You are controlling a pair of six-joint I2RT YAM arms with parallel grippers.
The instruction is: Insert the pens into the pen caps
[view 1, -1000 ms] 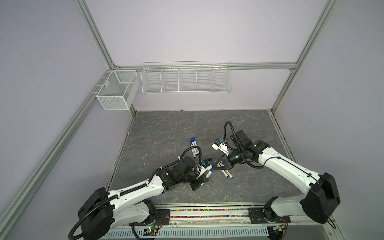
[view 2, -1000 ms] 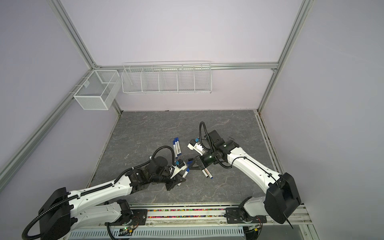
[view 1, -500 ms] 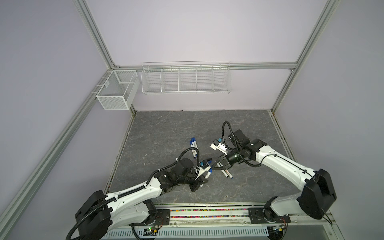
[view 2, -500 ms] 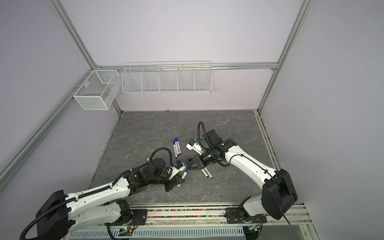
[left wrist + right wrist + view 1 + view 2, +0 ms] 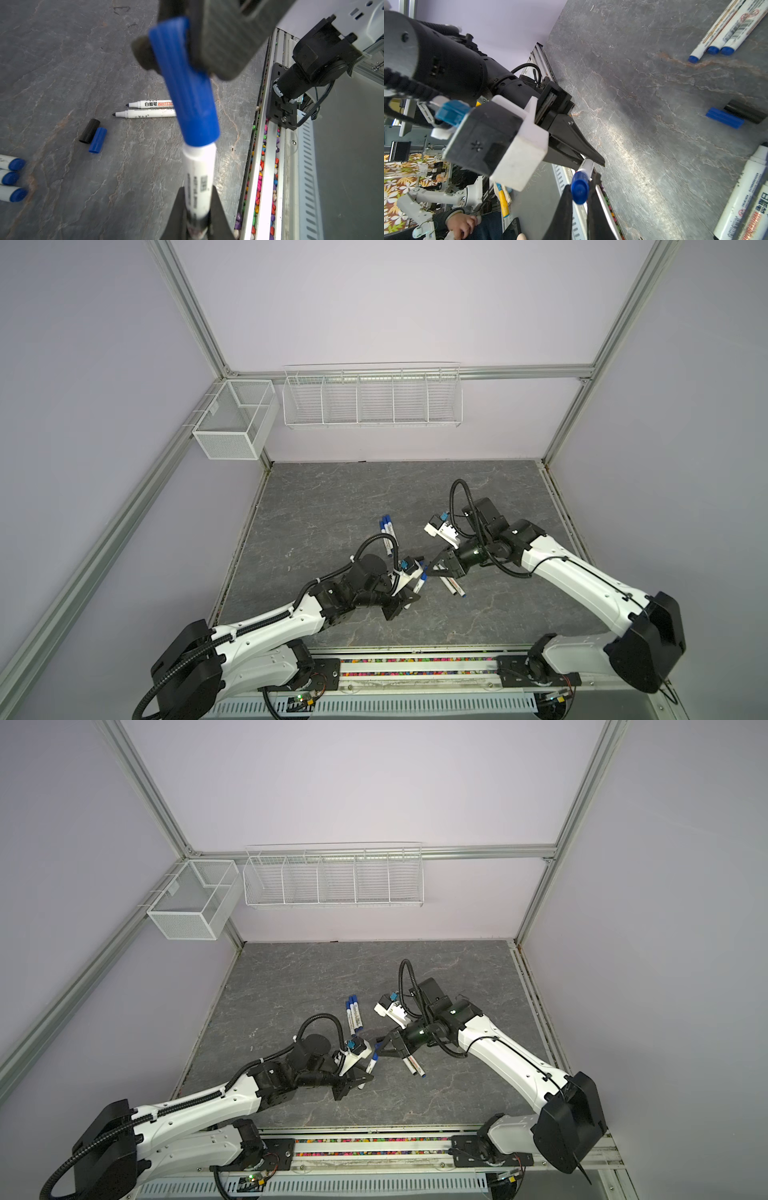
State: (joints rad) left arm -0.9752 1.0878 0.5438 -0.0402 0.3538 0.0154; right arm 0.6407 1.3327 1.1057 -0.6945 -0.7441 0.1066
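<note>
My left gripper (image 5: 197, 199) is shut on a white pen (image 5: 198, 172) low on its barrel. A blue pen cap (image 5: 187, 91) covers the pen's tip. My right gripper (image 5: 580, 193) is shut on that cap (image 5: 579, 190), a finger on each side. In both top views the two grippers meet tip to tip at mid-table, left gripper (image 5: 409, 598) (image 5: 353, 1082) and right gripper (image 5: 430, 568) (image 5: 379, 1046). Two uncapped pens (image 5: 145, 113) (image 5: 453, 587) lie side by side beneath the right gripper. A loose black cap (image 5: 89, 131) and a loose blue cap (image 5: 97, 140) lie together on the mat.
Three capped pens (image 5: 386, 537) (image 5: 353, 1017) lie in a row farther back on the mat. A wire basket (image 5: 372, 396) hangs on the back wall and a mesh box (image 5: 232, 423) on the left wall. A rail filled with coloured beads (image 5: 415, 668) runs along the front edge.
Both grippers stay joined at the pen and cap. The left arm and the right gripper have barely moved.
</note>
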